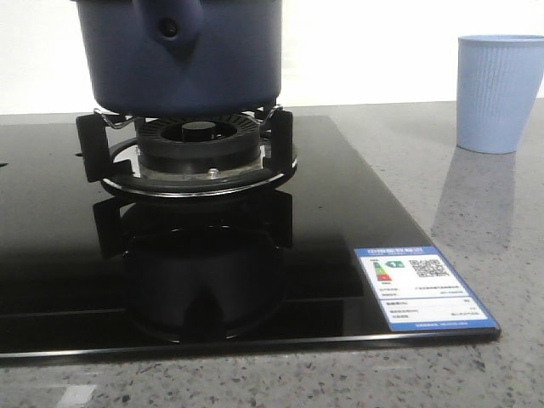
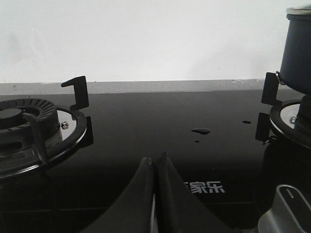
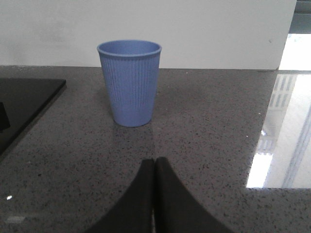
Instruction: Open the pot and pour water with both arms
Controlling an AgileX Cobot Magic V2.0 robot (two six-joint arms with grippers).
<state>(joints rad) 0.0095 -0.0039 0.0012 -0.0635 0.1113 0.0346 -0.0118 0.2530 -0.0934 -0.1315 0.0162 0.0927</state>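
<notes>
The dark navy pot (image 1: pixel 183 55) stands on the burner grate (image 1: pixel 191 149) of a black glass hob; its handle mount with the rivet hole faces the front camera, and its top is cut off. Its side also shows in the left wrist view (image 2: pixel 297 48). A pale blue ribbed cup (image 1: pixel 497 92) stands on the grey counter to the right, and it also shows in the right wrist view (image 3: pixel 129 82). My left gripper (image 2: pixel 155 160) is shut and empty, low over the hob between the two burners. My right gripper (image 3: pixel 155 162) is shut and empty, above the counter short of the cup.
A second burner (image 2: pixel 29 128) sits at the hob's left. A metal control knob (image 2: pixel 286 213) is near the left gripper. Water drops (image 2: pixel 200 130) lie on the glass. An energy label (image 1: pixel 421 287) is stuck at the hob's front right corner. A white wall stands behind.
</notes>
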